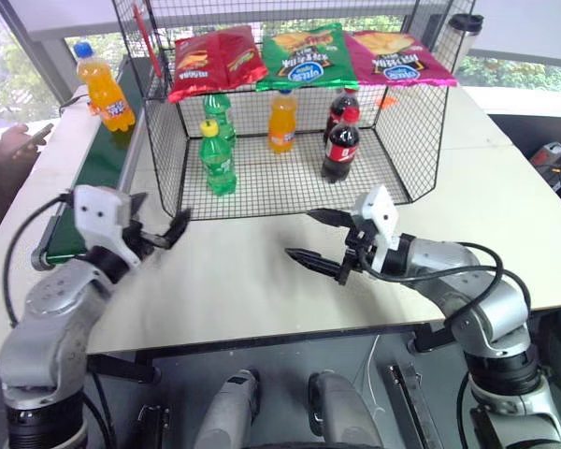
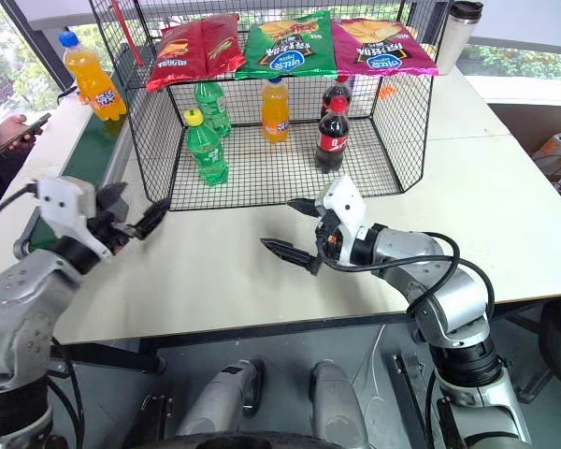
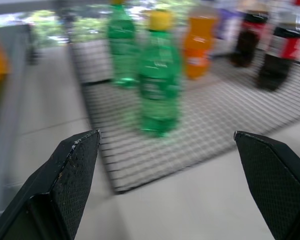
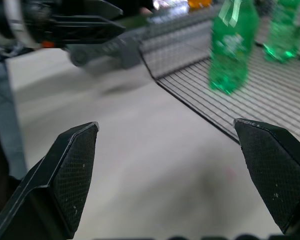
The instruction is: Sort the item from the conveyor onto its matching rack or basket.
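The item, an orange soda bottle with a blue cap (image 1: pixel 103 86), stands upright on the dark green conveyor (image 1: pixel 98 168) at the far left. The black wire rack (image 1: pixel 419 126) stands at the back middle of the table. My left gripper (image 1: pixel 159 220) hovers open and empty near the rack's front left corner, well short of the item. Over the bare tabletop in front of the rack, my right gripper (image 1: pixel 301 234) is open and empty and points to the left. The left wrist view looks between the open fingers (image 3: pixel 72 175) into the rack at a green bottle (image 3: pixel 159 75).
Inside the rack stand two green bottles (image 1: pixel 217 157), an orange bottle (image 1: pixel 281 122) and two cola bottles (image 1: pixel 341 142). Three crisp bags (image 1: pixel 306 54) lie on its upper shelf. A travel mug (image 1: pixel 463 37) stands back right. A person's hand with a phone (image 1: pixel 19 140) is beside the conveyor.
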Action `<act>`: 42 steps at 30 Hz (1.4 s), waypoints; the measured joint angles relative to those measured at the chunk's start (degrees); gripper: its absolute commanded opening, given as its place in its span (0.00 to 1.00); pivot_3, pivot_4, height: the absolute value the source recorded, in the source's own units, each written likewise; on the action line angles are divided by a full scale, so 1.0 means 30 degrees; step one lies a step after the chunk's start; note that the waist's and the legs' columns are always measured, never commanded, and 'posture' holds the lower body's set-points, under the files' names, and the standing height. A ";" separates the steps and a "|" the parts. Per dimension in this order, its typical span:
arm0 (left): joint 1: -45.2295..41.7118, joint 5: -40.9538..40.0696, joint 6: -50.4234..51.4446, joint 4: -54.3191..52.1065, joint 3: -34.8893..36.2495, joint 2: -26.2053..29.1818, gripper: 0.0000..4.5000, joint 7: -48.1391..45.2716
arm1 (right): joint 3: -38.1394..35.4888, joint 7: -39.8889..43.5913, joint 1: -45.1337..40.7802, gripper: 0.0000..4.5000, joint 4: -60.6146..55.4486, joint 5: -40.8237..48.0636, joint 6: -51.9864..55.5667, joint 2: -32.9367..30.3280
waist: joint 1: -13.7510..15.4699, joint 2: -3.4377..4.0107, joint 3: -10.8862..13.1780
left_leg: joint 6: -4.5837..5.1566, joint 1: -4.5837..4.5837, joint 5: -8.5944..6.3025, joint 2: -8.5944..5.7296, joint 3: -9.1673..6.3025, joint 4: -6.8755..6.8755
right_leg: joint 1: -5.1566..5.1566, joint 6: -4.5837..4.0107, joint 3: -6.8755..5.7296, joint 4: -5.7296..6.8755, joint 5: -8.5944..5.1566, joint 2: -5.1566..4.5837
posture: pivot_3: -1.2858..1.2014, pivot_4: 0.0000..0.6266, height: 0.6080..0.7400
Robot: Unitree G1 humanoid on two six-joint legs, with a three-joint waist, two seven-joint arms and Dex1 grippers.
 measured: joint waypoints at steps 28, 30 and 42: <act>0.1816 -0.0995 -0.1286 0.5573 0.4771 0.1619 1.00 -0.0135 | 0.0614 0.0570 -0.1502 0.99 0.0024 0.0616 -0.0206 -0.0062 | 0.0032 -0.0002 -0.0001 | -0.0033 -0.0021 -0.0047 0.0038 0.0005 -0.0059 | 0.0033 -0.0122 -0.0009 -0.0199 0.0083 0.0009 | 0.52 0.24 0.99; 0.1718 -0.0994 -0.1354 0.5621 0.4633 0.1620 1.00 -0.0101 | 0.0616 0.0552 -0.1497 0.99 0.0024 0.0612 -0.0205 -0.0063 | 0.0032 -0.0002 -0.0002 | -0.0032 -0.0021 -0.0047 0.0040 0.0005 -0.0059 | 0.0032 -0.0123 -0.0009 -0.0199 0.0084 0.0011 | 0.52 0.24 0.99; 0.1426 -0.0979 -0.1709 0.5641 0.3830 0.1534 1.00 0.0041 | 0.0634 0.0452 -0.1497 0.99 0.0021 0.0612 -0.0201 -0.0073 | 0.0032 -0.0002 -0.0002 | -0.0032 -0.0021 -0.0046 0.0041 0.0007 -0.0059 | 0.0033 -0.0125 -0.0009 -0.0199 0.0086 0.0013 | 0.52 0.24 0.99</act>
